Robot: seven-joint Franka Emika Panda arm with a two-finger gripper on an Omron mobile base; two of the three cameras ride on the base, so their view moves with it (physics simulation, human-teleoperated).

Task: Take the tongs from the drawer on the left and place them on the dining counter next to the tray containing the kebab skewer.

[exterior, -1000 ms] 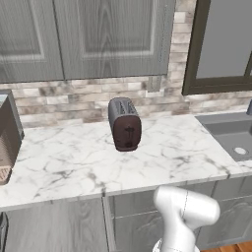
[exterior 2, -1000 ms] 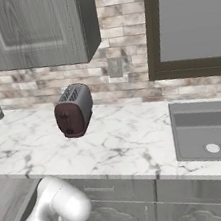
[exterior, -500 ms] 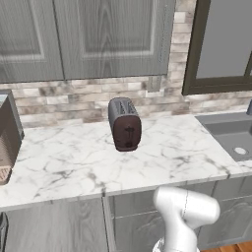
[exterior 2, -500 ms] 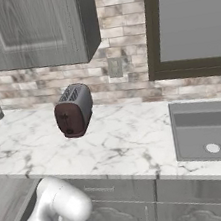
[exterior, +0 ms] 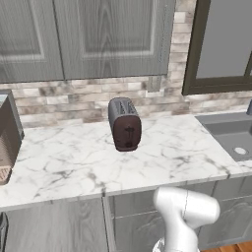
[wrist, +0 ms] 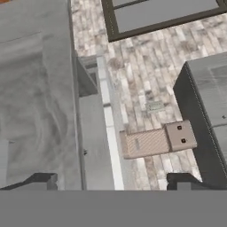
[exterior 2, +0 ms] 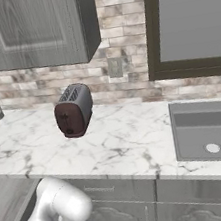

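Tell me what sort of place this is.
A home kitchen, rendered: a toaster on a marble worktop backed by a brick wall, a sink to one side, grey cabinets above.

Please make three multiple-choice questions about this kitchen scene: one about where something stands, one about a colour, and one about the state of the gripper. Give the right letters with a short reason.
1. Where does the toaster stand?
A. inside the sink
B. on the marble worktop, in front of the brick wall
C. on the floor

2. What colour is the toaster's end face?
A. bright yellow
B. blue
C. dark reddish-brown

3. How are the gripper's jaws?
A. open, nothing between them
B. shut on a cup
C. shut on a sponge

Answers:
1 B: the toaster rests on the marble worktop, with the sink away to its right.
2 C: its end face is dark reddish-brown, its body grey.
3 A: in the hand view the gripper has its fingertips far apart with nothing held.
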